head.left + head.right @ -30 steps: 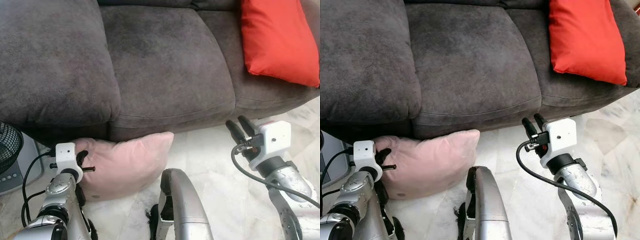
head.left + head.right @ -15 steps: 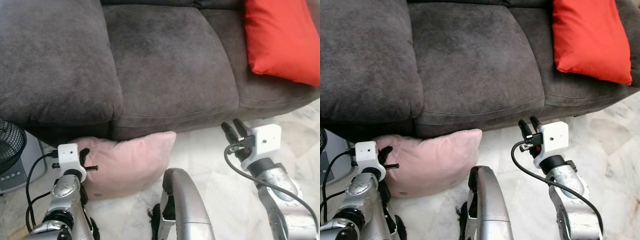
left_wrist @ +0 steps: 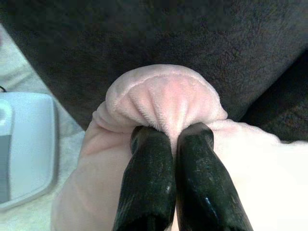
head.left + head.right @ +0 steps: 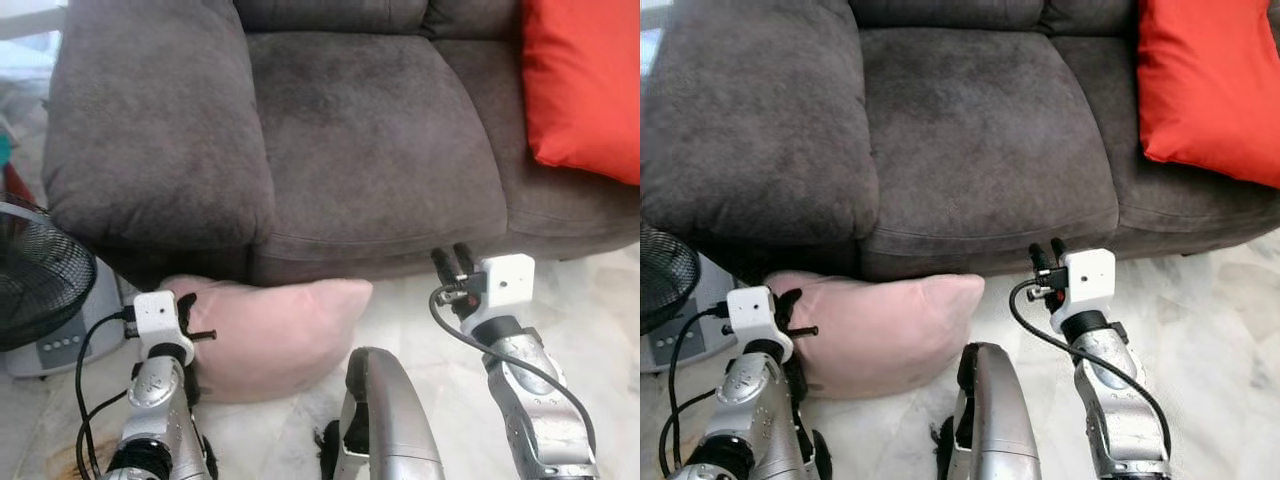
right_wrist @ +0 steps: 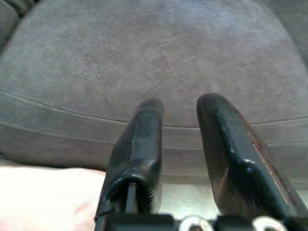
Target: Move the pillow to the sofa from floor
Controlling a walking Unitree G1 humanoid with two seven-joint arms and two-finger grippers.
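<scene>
Black fingers (image 3: pixel 149 178) of the left gripper (image 3: pixel 172 139) are pinched together on a bunched corner of the pink pillow (image 4: pixel 270 335), the plush fabric puffing out in a rounded fold just past the tips. That grip is plain in the left wrist view; from the head camera the left gripper (image 4: pixel 185 315) is seen mostly as its white wrist block pressed against the pillow's left end, and the fingers are largely hidden.

The pillow is held up off the pale marble floor (image 4: pixel 590 300), its upper edge in front of the dark grey sofa (image 4: pixel 350 130), below the seam between the left and middle seat cushions. The wrist view adds a white-and-grey appliance base (image 3: pixel 24 144) just beside the pillow; the head camera shows this as the foot of a black fan (image 4: pixel 40 275) standing at the sofa's left end.

The right gripper (image 4: pixel 1047 253) hangs in the air near the sofa's front edge, to the right of the pillow and apart from it. Its fingers (image 5: pixel 139 144) stand a narrow gap apart with nothing between them, pointing at the middle seat cushion; a pale pink edge shows low in that wrist view.

A red cushion (image 4: pixel 1205 90) rests on the sofa's right seat, leaning on the backrest.
</scene>
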